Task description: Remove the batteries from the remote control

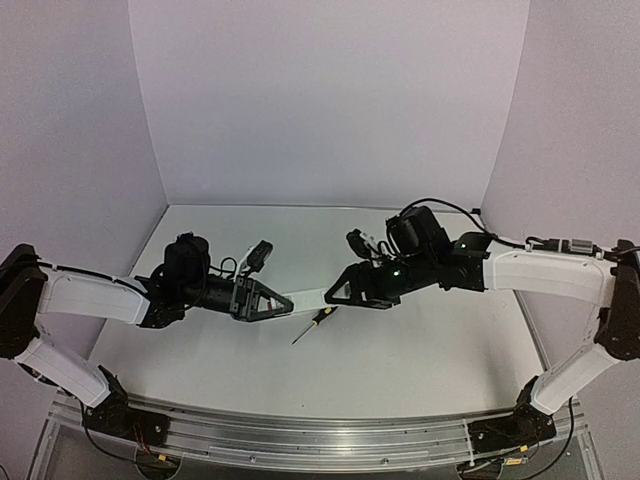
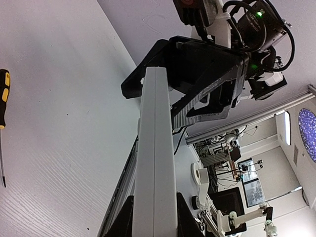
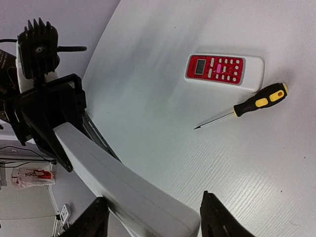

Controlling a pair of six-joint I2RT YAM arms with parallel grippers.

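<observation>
Pale lilac walls enclose a white table (image 1: 420, 340), seen from above and behind two black-and-white robot arms. The arms reach toward each other at mid-table. Between them the slim white remote control (image 1: 308, 298) hangs level above the surface. The left gripper (image 1: 285, 302) holds its left end and the right gripper (image 1: 330, 295) is at its right end. A black-and-yellow-handled screwdriver (image 1: 313, 325) lies on the table just in front of and below the remote.

From the left wrist camera, the remote runs straight up the middle of the view as a long white bar. The left gripper's two dark fingers press against its sides at the bottom edge, clamped on it. At the remote's far end sits the black body of the right gripper. The screwdriver lies on the table at the left edge.

From the right wrist camera, the remote slants from the lower middle up to the left, where the left gripper grips its far end. The right gripper's jaws stand apart, one finger on each side of the near end. A clear gap shows between the remote and the right-hand finger. Farther off on the table, a shorter red-faced remote lies (image 3: 224, 71) face up with the screwdriver just beside it.
</observation>
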